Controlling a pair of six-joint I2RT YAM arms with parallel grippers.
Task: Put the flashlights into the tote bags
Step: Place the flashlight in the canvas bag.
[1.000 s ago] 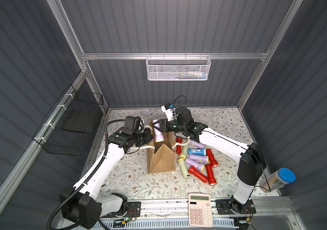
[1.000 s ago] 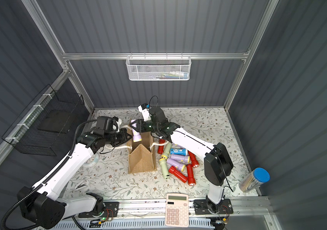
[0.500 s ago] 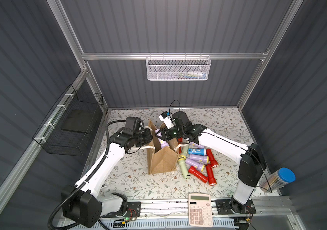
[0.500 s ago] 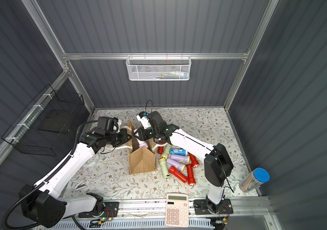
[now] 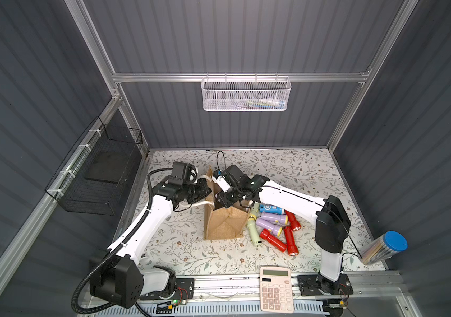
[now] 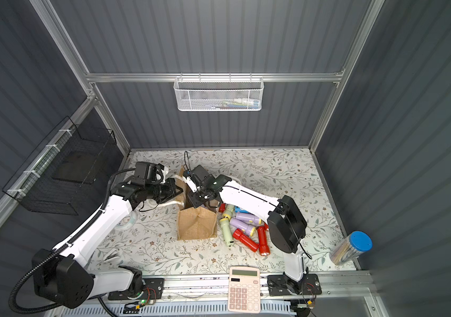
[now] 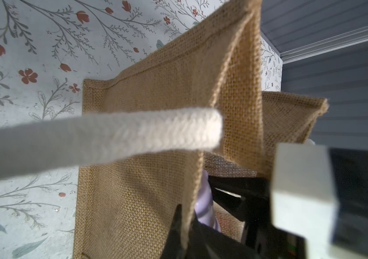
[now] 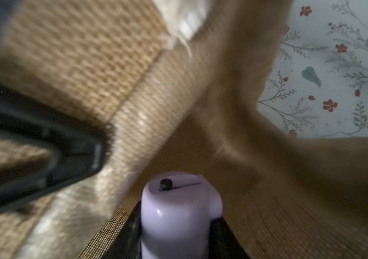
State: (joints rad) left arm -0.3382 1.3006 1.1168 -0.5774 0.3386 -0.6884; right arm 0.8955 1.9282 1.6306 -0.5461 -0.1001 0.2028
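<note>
The tan jute tote bag (image 5: 224, 225) (image 6: 195, 226) stands upright on the flowered mat. My left gripper (image 5: 208, 190) (image 7: 185, 233) is shut on the bag's top edge, pulling that wall outward, with the white rope handle (image 7: 111, 134) beside it. My right gripper (image 5: 223, 201) (image 8: 176, 226) reaches down into the bag's mouth, shut on a lilac flashlight (image 8: 178, 213) that also shows past the rim in the left wrist view (image 7: 204, 201). More flashlights lie in a heap right of the bag: a blue one (image 5: 271, 209), lilac ones (image 5: 273, 218), a pale green one (image 5: 253, 232) and red ones (image 5: 273, 241).
A pink calculator (image 5: 276, 292) lies on the front rail. A clear tube with a blue cap (image 5: 383, 247) leans at the right edge. On the back wall hangs a white mesh basket (image 5: 246, 94), and a black wire basket (image 5: 98, 175) hangs on the left wall.
My right gripper has come down with the lilac flashlight from above the bag into its mouth. The left gripper has kept its hold on the bag's edge.
</note>
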